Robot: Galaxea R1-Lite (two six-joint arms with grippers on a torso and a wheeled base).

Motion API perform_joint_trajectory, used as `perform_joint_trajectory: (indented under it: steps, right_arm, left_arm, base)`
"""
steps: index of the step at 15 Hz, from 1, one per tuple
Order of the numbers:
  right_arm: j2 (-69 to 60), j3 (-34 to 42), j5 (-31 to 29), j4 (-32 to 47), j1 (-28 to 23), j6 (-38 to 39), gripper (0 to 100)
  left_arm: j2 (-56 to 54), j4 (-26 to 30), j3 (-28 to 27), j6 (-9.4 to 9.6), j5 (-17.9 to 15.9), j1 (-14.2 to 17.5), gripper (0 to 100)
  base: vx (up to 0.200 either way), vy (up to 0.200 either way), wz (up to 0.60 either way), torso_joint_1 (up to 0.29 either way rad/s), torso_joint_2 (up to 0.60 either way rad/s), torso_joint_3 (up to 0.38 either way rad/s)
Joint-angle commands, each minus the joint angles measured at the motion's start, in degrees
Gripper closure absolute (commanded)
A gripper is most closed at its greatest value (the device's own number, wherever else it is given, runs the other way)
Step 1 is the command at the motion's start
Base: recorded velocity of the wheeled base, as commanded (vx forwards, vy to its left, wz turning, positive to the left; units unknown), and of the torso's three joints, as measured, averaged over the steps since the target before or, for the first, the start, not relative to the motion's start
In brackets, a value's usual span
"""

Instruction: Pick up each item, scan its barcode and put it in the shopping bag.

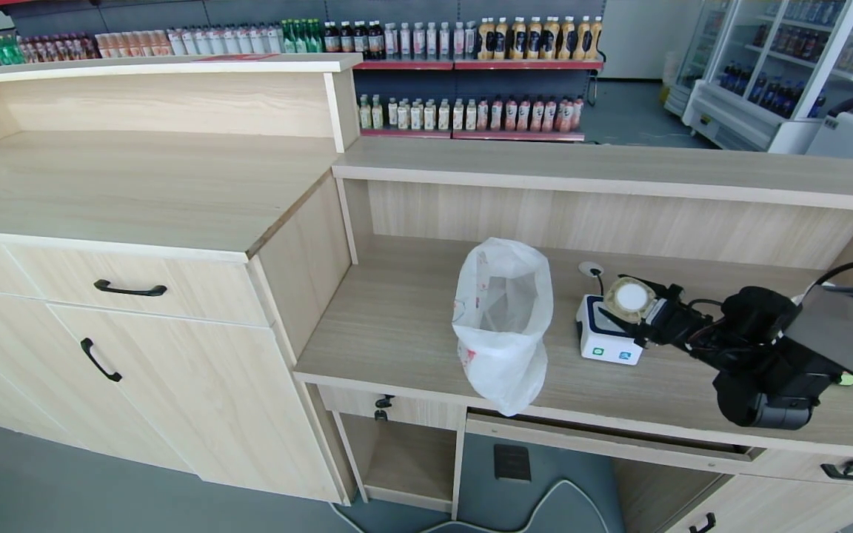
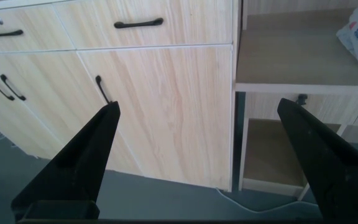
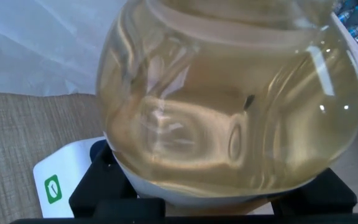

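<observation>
The right gripper [image 1: 654,314] pinches a clear, rounded plastic bottle of pale amber liquid [image 1: 630,298]. Its black fingers [image 3: 104,193] press against opposite sides of the bottle, which sits between the jaws and juts out past the fingertips. In the head view the bottle's round white end faces up. Directly below the jaws and the bottle sits a small white box-shaped scanner with green marks on its front [image 1: 608,344], resting on the light wood-grain counter [image 1: 397,326]. From the pictures I cannot tell whether the bottle touches the scanner or hangs just above it. Beyond the fingertips, just past the scanner, a thin white plastic shopping bag [image 1: 504,326] stands on the same counter with its mouth open upward, apart from the bottle.

The left gripper [image 2: 197,106] has its two dark jaws spread wide with nothing between them. It faces pale wooden cabinet doors with black handles [image 2: 166,112].
</observation>
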Motion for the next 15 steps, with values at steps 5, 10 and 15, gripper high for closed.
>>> perform_joint_trajectory:
  steps: [5,10,15]
  right_arm:
    - [2.1,-2.5,0.0,-0.1,0.9,0.8,100]
    - [0.4,-2.3,-0.1,-0.1,0.5,2.9,100]
    - [-17.0,6.8,-3.0,0.1,-7.8,19.7,100]
  left_arm:
    - [0.0,0.0,0.0,-0.01,0.0,0.0,0]
    - [0.0,0.0,0.0,-0.01,0.0,0.0,0]
    - [0.0,0.0,0.0,-0.01,0.0,0.0,0]
  base:
    - [0.000,0.000,0.00,0.000,0.00,0.000]
    - [0.000,0.000,0.00,0.000,0.00,0.000]
    - [0.000,0.000,0.00,0.000,0.00,0.000]
